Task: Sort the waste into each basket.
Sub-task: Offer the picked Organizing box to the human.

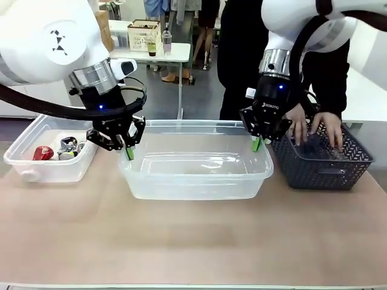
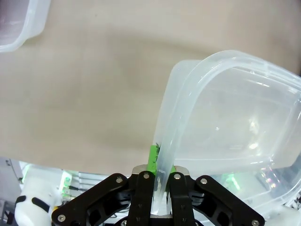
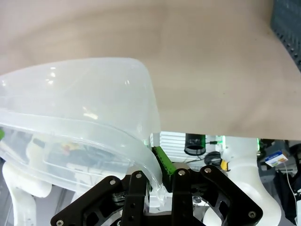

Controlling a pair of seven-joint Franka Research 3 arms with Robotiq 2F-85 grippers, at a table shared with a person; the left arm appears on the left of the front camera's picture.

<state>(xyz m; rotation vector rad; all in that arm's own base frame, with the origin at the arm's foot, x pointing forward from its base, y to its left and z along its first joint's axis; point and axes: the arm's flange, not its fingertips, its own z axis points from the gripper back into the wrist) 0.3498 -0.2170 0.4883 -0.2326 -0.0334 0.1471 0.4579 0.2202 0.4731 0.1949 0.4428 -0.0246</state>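
Note:
Two clear baskets are in the front view. The left basket (image 1: 49, 172) holds waste: a crushed red can (image 1: 42, 153) and silvery cans (image 1: 69, 147). The larger middle basket (image 1: 193, 184) holds nothing. My left gripper (image 1: 129, 151) is shut on its left rim, and my right gripper (image 1: 259, 144) is shut on its right rim. In the left wrist view the left gripper (image 2: 159, 157) pinches the rim of that basket (image 2: 235, 117) between green pads. In the right wrist view the right gripper (image 3: 157, 162) clamps the basket's (image 3: 70, 94) curved rim. Whether the basket is off the table, I cannot tell.
A dark mesh basket (image 1: 326, 168) stands at the right, close to my right gripper, with a person's hands (image 1: 329, 128) inside it. Its corner (image 3: 288, 23) shows in the right wrist view. The left basket's corner (image 2: 19, 23) shows in the left wrist view. Bare tabletop (image 1: 193, 241) lies in front.

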